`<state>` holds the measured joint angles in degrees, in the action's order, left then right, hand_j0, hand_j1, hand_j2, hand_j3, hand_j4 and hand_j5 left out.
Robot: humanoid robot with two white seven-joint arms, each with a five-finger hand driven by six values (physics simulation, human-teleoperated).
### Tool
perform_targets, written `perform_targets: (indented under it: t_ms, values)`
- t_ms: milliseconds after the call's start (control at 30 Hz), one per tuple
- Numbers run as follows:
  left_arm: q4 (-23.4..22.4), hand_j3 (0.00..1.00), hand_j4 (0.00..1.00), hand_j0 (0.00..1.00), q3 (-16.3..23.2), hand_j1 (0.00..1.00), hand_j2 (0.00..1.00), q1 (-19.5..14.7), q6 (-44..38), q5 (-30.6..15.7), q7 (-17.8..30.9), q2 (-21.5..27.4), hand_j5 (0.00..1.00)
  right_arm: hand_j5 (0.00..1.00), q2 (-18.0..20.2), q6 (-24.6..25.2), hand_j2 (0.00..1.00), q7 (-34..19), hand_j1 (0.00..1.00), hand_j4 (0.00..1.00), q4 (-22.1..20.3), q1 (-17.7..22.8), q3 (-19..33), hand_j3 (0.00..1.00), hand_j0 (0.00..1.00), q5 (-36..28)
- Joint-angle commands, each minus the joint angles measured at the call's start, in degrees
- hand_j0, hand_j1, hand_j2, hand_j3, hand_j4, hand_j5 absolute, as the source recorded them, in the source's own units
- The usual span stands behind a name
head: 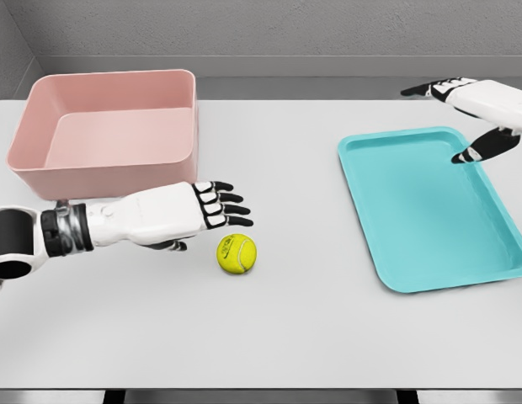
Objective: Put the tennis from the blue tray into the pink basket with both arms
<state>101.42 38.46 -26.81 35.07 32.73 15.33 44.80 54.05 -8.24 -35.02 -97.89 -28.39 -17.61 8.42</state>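
A yellow tennis ball [237, 253] lies on the white table, left of the blue tray [429, 252] and in front of the pink basket [109, 160]. My left hand [217, 208] hovers just above and to the left of the ball, its fingers stretched out and apart from it, holding nothing. My right hand [463, 118] hangs over the tray's far right corner, fingers spread, thumb pointing down toward the tray, holding nothing. Nothing lies in the tray or in the basket.
The white table [286, 337] stretches from the grey back wall to the front edge at the bottom of the view. The basket stands at the far left, the tray at the right.
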Motion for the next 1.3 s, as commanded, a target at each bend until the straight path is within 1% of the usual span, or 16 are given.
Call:
perform_targets:
  t_ms: [0, 67, 133, 200, 267, 367, 400, 467, 500, 567, 633, 700, 833, 933, 1033, 1267]
  values:
    - [0.01, 1.0, 1.0, 1.0, 1.27, 1.0, 1.0, 0.0, -0.07, 3.92, -0.04, -1.56, 1.0, 1.0, 0.0, 0.06, 1.0, 0.02, 1.0, 1.0, 1.21, 0.0, 0.21, 1.0, 1.0, -0.15]
    - [0.01, 1.0, 1.0, 1.0, 2.14, 1.0, 1.0, -0.09, -0.07, 5.5, 0.05, -2.53, 1.0, 1.0, 0.0, -0.03, 1.0, 0.02, 1.0, 1.0, 1.21, 0.0, 0.12, 1.0, 1.0, -0.15]
    - [-0.08, 1.0, 1.0, 1.0, 6.63, 1.0, 1.0, -3.51, -0.07, 6.2, 1.36, -2.88, 1.0, 1.0, -0.09, -0.03, 1.0, 0.02, 1.0, 1.0, 0.95, 0.0, 0.03, 1.0, 1.0, -0.15]
    - [-0.25, 1.0, 1.0, 1.0, 8.3, 1.0, 1.0, -5.19, -0.07, 6.11, 2.51, -2.44, 1.0, 1.0, 0.35, -0.11, 1.0, 0.02, 1.0, 1.0, 1.12, 0.79, 0.12, 1.0, 1.0, -0.15]
    - [-0.34, 1.0, 1.0, 1.0, 11.55, 1.0, 1.0, -8.08, -0.07, 6.11, 2.6, -1.91, 1.0, 1.0, -0.09, -0.11, 1.0, 0.02, 1.0, 1.0, 0.86, 0.7, 0.03, 1.0, 1.0, -0.15]
    - [-0.25, 1.0, 1.0, 1.0, 12.87, 1.0, 1.0, -9.4, -0.07, 6.2, 2.6, 0.72, 1.0, 1.0, 0.18, -0.11, 1.0, 0.02, 1.0, 1.0, 0.95, 2.46, 0.12, 1.0, 1.0, -0.15]
    - [-0.08, 1.0, 1.0, 1.0, 14.36, 1.0, 1.0, -10.81, -0.07, 6.2, 2.6, 0.99, 1.0, 1.0, 0.27, -0.11, 1.0, 0.02, 1.0, 1.0, 1.04, 3.34, 0.29, 1.0, 1.0, -0.15]
    - [-0.08, 1.0, 1.0, 1.0, 17.35, 1.0, 1.0, -13.27, -0.07, 6.2, 2.6, 1.34, 1.0, 1.0, 0.27, -0.11, 1.0, 0.02, 1.0, 1.0, 0.95, 3.34, 0.29, 1.0, 1.0, -0.15]
    - [-0.08, 1.0, 1.0, 1.0, 17.7, 1.0, 1.0, -13.45, -0.07, 6.2, 2.6, 1.86, 1.0, 1.0, 0.27, -0.11, 1.0, 0.02, 1.0, 1.0, 0.95, 3.34, 0.29, 1.0, 1.0, -0.15]
    - [0.01, 1.0, 1.0, 1.0, 20.34, 1.0, 1.0, -15.47, -0.07, 6.2, 2.6, 2.57, 1.0, 1.0, 0.35, -0.11, 1.0, 0.02, 1.0, 1.0, 0.86, 3.52, 0.29, 1.0, 1.0, -0.15]
    - [0.01, 1.0, 1.0, 1.0, 20.96, 1.0, 1.0, -16.0, -0.07, 6.2, 2.6, 2.66, 1.0, 1.0, 0.26, -0.11, 1.0, 0.02, 1.0, 1.0, 0.86, 3.43, 0.29, 1.0, 1.0, -0.15]
    - [0.01, 1.0, 1.0, 1.0, 23.94, 1.0, 1.0, -18.28, -0.07, 6.11, 2.68, 2.66, 1.0, 1.0, 0.27, -0.11, 1.0, 0.02, 1.0, 1.0, 0.86, 3.52, 0.29, 1.0, 1.0, -0.15]
    - [0.1, 1.0, 1.0, 1.0, 24.73, 1.0, 1.0, -19.69, -0.07, 6.03, 2.68, 2.13, 1.0, 1.0, 0.35, -0.11, 1.0, 0.02, 1.0, 1.0, 0.86, 4.22, 0.38, 1.0, 1.0, -0.15]
    - [0.1, 1.0, 1.0, 1.0, 25.26, 1.0, 1.0, -19.78, -0.07, 6.11, 2.77, 2.04, 1.0, 1.0, 0.35, -0.11, 1.0, 0.02, 1.0, 1.0, 0.86, 4.22, 0.38, 1.0, 1.0, -0.15]
    - [0.01, 1.0, 1.0, 1.0, 26.23, 1.0, 1.0, -20.3, -0.07, 6.03, 4.35, 1.87, 1.0, 1.0, 0.44, -0.11, 1.0, 0.02, 1.0, 1.0, 0.86, 4.04, 0.47, 1.0, 1.0, -0.15]
    - [-0.69, 1.0, 1.0, 1.0, 26.84, 1.0, 1.0, -21.8, -0.07, 6.2, 4.35, -0.33, 1.0, 1.0, 0.44, -0.11, 1.0, 0.02, 1.0, 1.0, 0.77, 4.04, 0.47, 1.0, 1.0, -0.15]
